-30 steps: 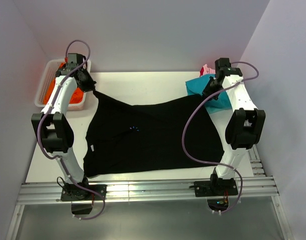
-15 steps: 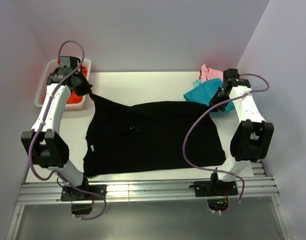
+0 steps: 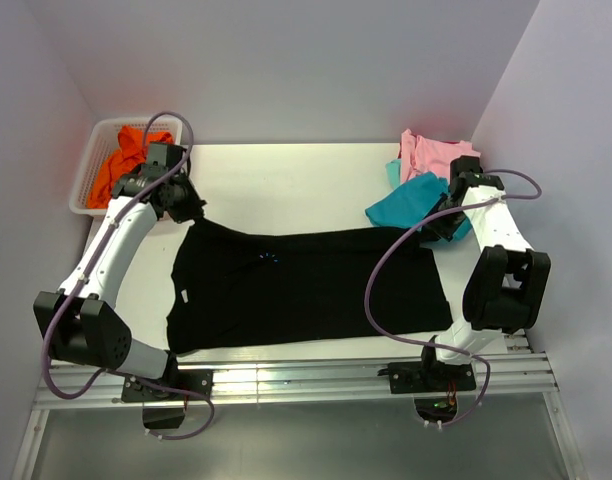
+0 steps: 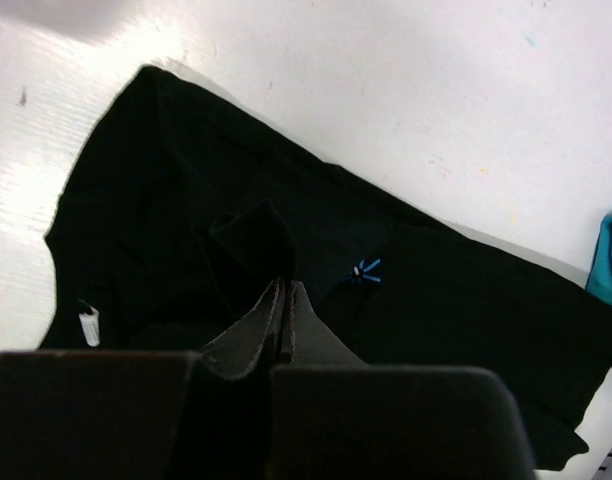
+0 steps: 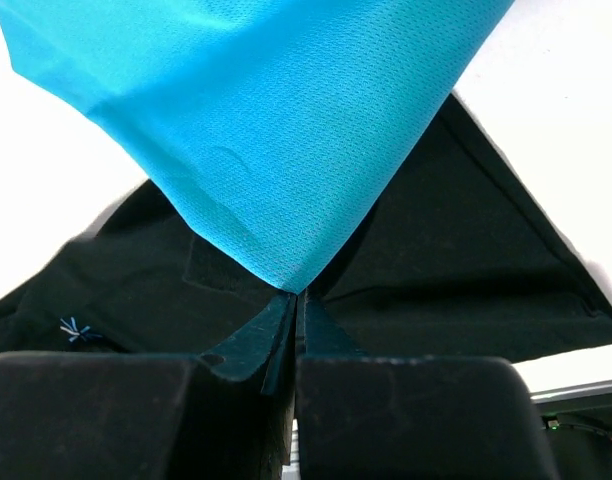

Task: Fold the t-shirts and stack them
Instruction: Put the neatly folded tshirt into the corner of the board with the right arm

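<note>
Cloth covers most of the table (image 3: 286,180): the black tee (image 3: 306,290) lies spread flat across the middle, its near hem running along the near edge. A small white label (image 3: 185,296) shows near its left side and the light-blue logo (image 3: 267,258) sits left of centre, toward the far hem. At the far-left corner of that tee the left gripper (image 4: 286,300) has its fingers pressed together on a bunched fold of black cloth. At the far-right corner the right gripper (image 5: 294,300) has its fingers closed too, with a corner of the teal tee (image 3: 406,203) running into their tips. Whether black cloth is also pinched there cannot be told. The teal tee spreads away to the far right, overlapping the black tee's corner. Beyond it, the pink tee (image 3: 431,155) lies in the far-right corner of the table. At the far left, on the table's corner, a basket (image 3: 82,178) holds the orange tee (image 3: 121,165).
</note>
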Controlling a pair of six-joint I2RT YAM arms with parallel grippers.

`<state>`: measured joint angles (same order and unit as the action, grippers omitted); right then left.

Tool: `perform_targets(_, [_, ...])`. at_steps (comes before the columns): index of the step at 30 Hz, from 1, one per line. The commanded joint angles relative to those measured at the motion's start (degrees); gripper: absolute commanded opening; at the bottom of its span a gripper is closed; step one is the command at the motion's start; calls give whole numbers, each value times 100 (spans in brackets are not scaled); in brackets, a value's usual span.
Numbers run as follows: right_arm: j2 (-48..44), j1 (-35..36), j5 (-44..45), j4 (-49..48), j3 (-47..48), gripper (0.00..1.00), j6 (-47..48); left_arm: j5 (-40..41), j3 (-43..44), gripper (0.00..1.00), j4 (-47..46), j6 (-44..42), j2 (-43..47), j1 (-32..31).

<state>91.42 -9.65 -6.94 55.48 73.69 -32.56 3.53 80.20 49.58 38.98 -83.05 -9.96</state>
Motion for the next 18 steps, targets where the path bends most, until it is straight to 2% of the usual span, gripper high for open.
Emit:
perform_targets(1, [-37, -46, -141, -257, 48, 0, -32, 201, -66, 0, -19, 233, 254, -173])
perform_targets(2, [112, -46, -106, -266, 84, 0, -14, 227, -66, 0, -10, 267, 262, -191])
perform_targets(3, [209, -46, -54, -266, 154, 4, -5, 244, -66, 0, 7, 277, 271, -200])
perform_targets(5, [542, -46, -53, -161, 452, 34, 12, 288, -101, 0, 7, 285, 324, -243])
perform_targets(7, [675, -46, 77, -30, 785, 72, -5, 315, -128, 0, 51, 294, 359, -252])
perform_targets(8, [763, -46, 148, 6, 892, 87, -5, 341, -154, 0, 104, 294, 377, -252])
perform_targets(18, [1589, -195, 957, 314, 1937, 90, 21, 341, -462, 0, 60, 259, 491, -261])
